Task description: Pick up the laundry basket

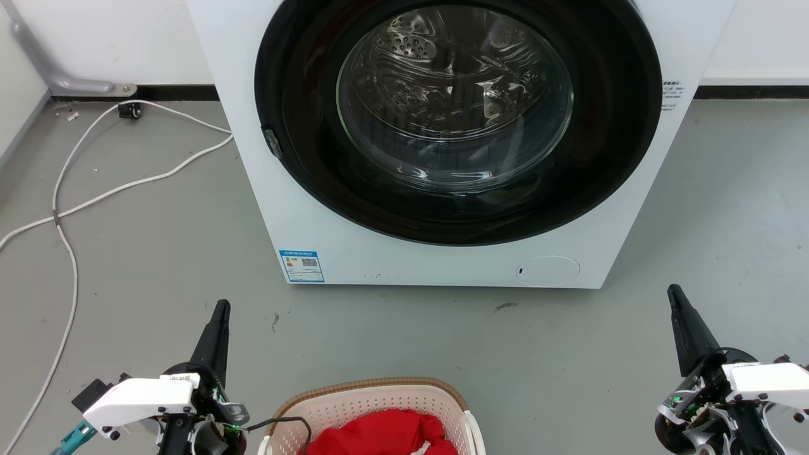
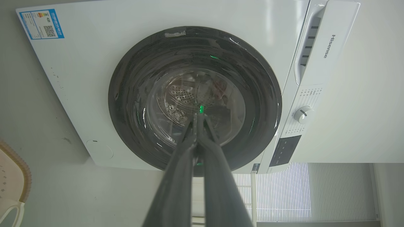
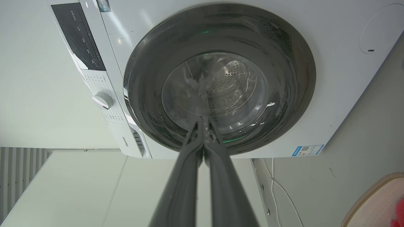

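Observation:
The laundry basket (image 1: 373,393), cream-pink with a brown woven-look rim, sits on the floor at the bottom centre of the head view, holding red cloth (image 1: 382,433). Its rim edge also shows in the left wrist view (image 2: 19,167) and the right wrist view (image 3: 372,192). My left gripper (image 1: 221,308) stands to the basket's left, fingers together and pointing toward the washing machine. My right gripper (image 1: 674,292) stands well to the basket's right, also shut. Both wrist views show the fingertips (image 2: 198,117) (image 3: 204,119) pressed together with nothing between them. Neither gripper touches the basket.
A white front-loading washing machine (image 1: 316,208) with a dark round door (image 1: 455,120) stands directly ahead. A white cable (image 1: 69,208) snakes over the grey floor at the left. Bare floor lies between basket and machine.

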